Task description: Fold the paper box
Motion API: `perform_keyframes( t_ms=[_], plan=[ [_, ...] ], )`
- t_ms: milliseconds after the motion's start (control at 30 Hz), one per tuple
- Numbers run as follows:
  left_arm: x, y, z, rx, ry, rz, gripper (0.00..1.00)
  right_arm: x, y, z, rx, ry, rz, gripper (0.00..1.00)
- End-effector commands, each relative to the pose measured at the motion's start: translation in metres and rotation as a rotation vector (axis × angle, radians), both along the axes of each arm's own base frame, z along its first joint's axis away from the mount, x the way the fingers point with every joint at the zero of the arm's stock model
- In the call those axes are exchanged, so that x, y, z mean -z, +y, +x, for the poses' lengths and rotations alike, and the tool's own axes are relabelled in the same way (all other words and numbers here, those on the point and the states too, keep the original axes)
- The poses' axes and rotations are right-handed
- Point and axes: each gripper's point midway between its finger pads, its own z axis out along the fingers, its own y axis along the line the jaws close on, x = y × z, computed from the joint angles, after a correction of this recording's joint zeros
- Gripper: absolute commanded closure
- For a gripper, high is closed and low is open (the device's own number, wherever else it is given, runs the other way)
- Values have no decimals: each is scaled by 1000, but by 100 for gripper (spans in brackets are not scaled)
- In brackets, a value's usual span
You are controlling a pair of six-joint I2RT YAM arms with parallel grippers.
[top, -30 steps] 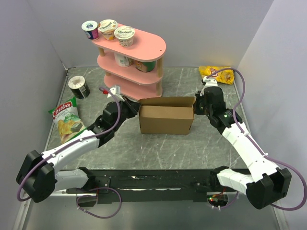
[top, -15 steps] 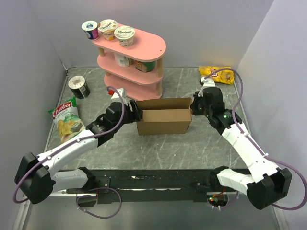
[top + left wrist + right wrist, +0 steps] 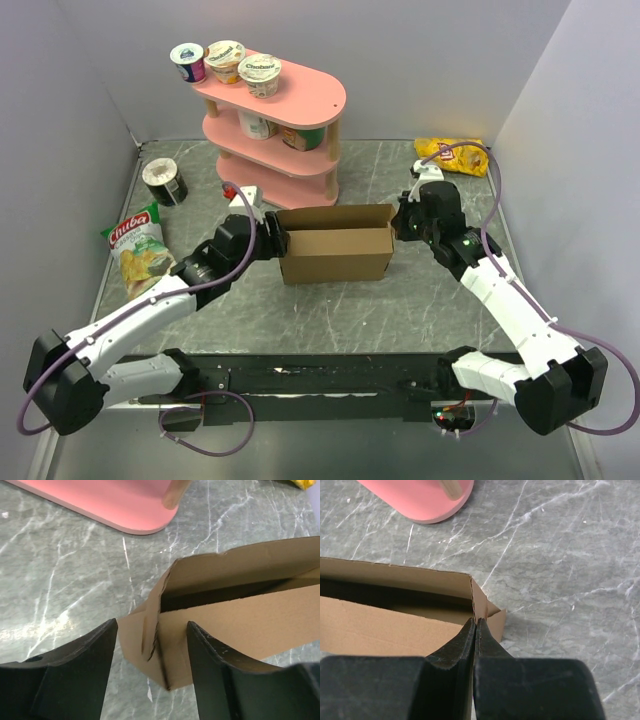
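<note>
The paper box (image 3: 335, 254) is brown cardboard, standing as an open-topped rectangular box mid-table, its back flap upright. My left gripper (image 3: 272, 238) is at the box's left end, open. In the left wrist view its fingers (image 3: 85, 660) stand on either side of the box's left corner (image 3: 165, 645), where a side flap sticks out. My right gripper (image 3: 398, 227) is at the right end, shut on the top edge of the box's end wall (image 3: 479, 602). A small flap (image 3: 496, 620) pokes out beside the right fingertips (image 3: 467, 635).
A pink three-tier shelf (image 3: 275, 120) with yogurt cups stands just behind the box. A dark can (image 3: 164, 182) and a chips bag (image 3: 140, 250) lie at the left. A yellow snack bag (image 3: 452, 155) is at the back right corner. Grey walls enclose the table.
My left gripper has opened and now straddles the box's left corner. The box has slid a little left and toward the front, with the right gripper still holding its end.
</note>
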Motion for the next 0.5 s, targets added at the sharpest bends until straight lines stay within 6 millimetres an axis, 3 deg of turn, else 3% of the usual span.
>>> perform_keyframes(
  t_ms=[0, 333, 433, 467],
  plan=[
    [-11, 10, -5, -18, -31, 1, 35, -7, 7, 1, -9, -2, 13, 100],
    [4, 4, -2, 2, -7, 19, 42, -9, 9, -1, -18, -10, 18, 100],
    [9, 4, 0, -7, -2, 25, 48, -7, 11, -2, -23, -5, 18, 100],
    [10, 4, 1, -8, -4, 26, 57, -6, 12, -2, -24, -3, 18, 100]
  ],
)
